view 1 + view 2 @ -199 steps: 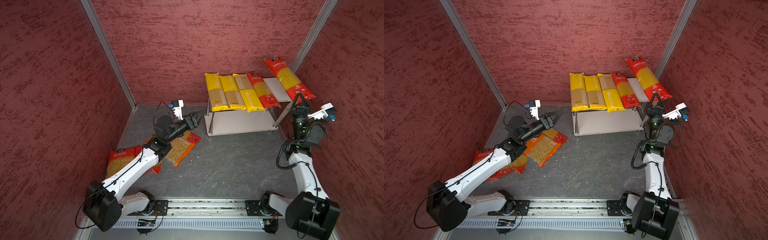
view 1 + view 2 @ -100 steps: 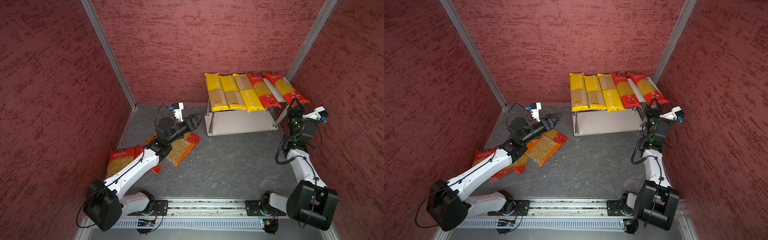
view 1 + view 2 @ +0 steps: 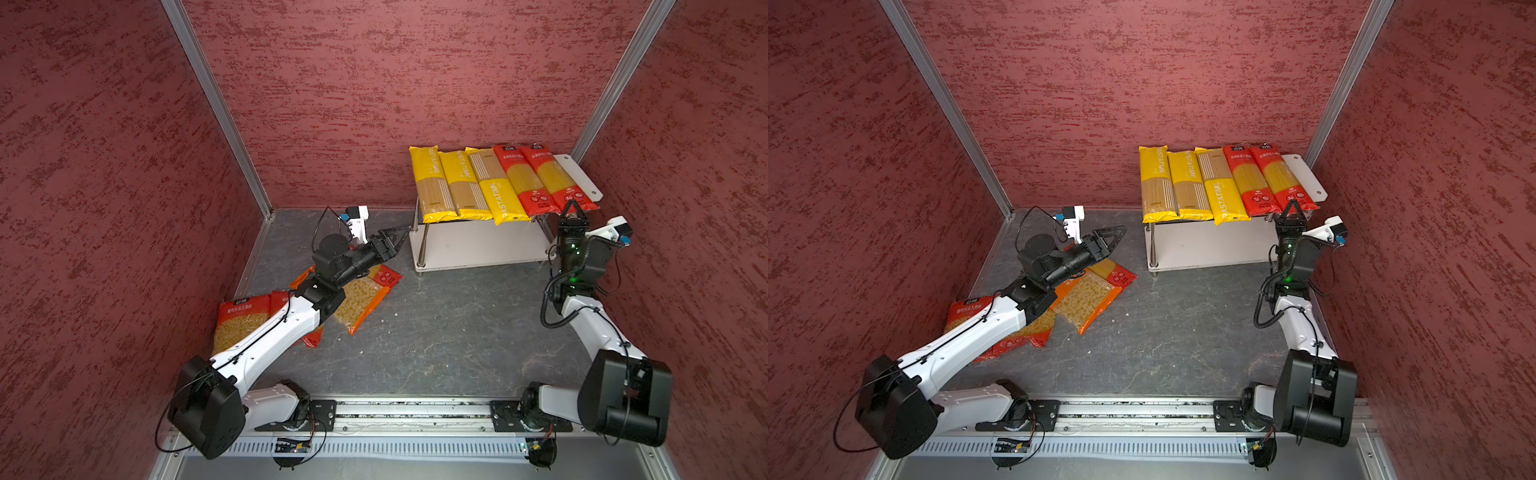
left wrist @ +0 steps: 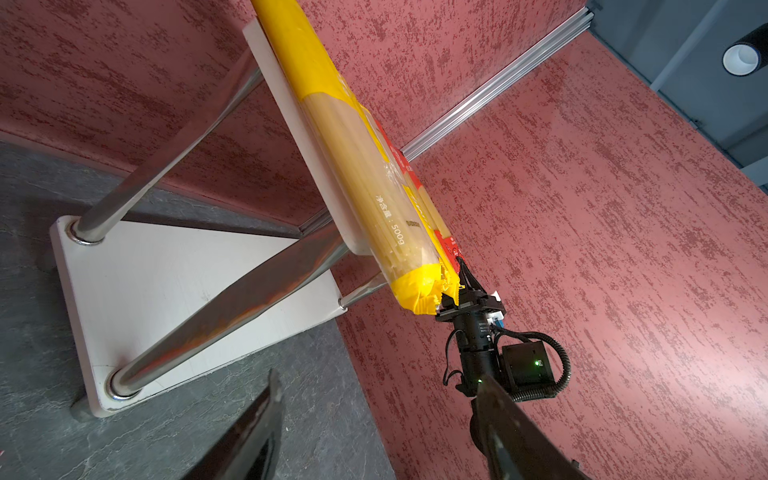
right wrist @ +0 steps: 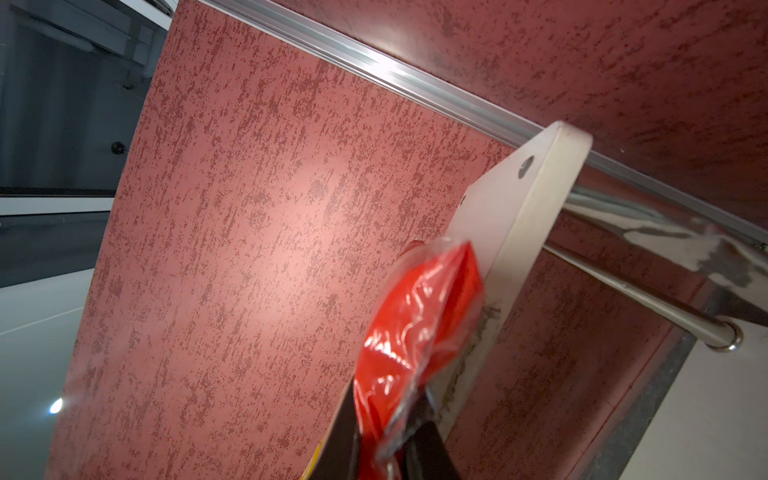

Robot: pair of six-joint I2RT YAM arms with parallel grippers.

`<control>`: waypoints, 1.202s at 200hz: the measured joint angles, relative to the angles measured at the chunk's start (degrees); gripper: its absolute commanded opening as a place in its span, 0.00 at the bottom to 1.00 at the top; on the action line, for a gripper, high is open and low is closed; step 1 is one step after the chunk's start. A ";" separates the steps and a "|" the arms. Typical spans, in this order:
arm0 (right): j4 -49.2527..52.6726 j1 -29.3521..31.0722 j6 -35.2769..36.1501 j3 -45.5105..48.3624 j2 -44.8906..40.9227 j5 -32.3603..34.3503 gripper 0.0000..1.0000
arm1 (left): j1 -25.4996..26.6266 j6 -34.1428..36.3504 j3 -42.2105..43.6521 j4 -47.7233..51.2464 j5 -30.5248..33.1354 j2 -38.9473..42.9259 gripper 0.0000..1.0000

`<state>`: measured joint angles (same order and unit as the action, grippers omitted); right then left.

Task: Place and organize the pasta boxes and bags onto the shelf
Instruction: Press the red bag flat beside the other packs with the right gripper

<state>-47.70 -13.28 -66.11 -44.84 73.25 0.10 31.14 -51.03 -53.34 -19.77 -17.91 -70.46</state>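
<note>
The right gripper (image 3: 572, 205) stands at the right of both top views, pointing up at the near edge of the shelf (image 3: 420, 249), where the top board (image 3: 582, 174) shows a bare strip at its right end. Its narrow jaws flank the crinkled clear tail of the rightmost red spaghetti pack (image 3: 555, 178). In the right wrist view the film runs between the fingers (image 5: 422, 440), but whether they pinch it or merely flank it I can't tell. That pack lies flat on the top board with its tail overhanging the near edge, just beside a second red spaghetti pack (image 3: 521, 178). Left of these lie three yellow spaghetti packs (image 3: 461, 183), side by side, so five long packs sit in a row grouped by colour.

The left gripper (image 3: 402, 232), a little left of centre, hangs slack-jawed and empty. It is aimed toward the shelf's left legs and touches nothing.

Below it, toward the lower left, the short-pasta bags lie on the floor: an orange bag (image 3: 365, 299) with a red-ended pack partly under it, a red bag (image 3: 963, 316) and a second red bag (image 3: 1021, 343) largely under the left arm. The lower board (image 3: 1208, 245) holds nothing I can see.

By my reckoning the long packs on the shelf are dealt with, bar letting go of this last one. The floor bags are what's left, likely for the lower board.
</note>
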 measured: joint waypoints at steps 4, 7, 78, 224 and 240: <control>-0.02 0.02 -0.15 0.11 -0.17 0.00 0.33 | 0.00 0.00 0.00 0.00 0.02 0.00 0.72; -0.02 0.07 0.22 0.22 -0.35 -0.02 0.34 | 0.00 0.00 0.00 0.00 0.00 0.00 0.72; 3.58 -3.72 -2.60 5.16 -7.02 -8.24 0.62 | -0.63 0.00 0.98 -0.28 -0.02 0.00 0.72; 5.01 -12.28 -6.14 2.75 -6.49 -22.27 0.59 | -0.98 -0.68 3.82 -0.85 -0.15 0.11 0.72; 3.91 -12.28 -6.88 1.70 -5.33 -22.29 0.57 | -0.98 -0.68 3.91 -0.81 -0.11 0.31 0.72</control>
<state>-43.79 -25.56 -72.99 -43.13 67.92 -22.20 30.15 -51.70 -49.43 -20.58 -18.02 -70.15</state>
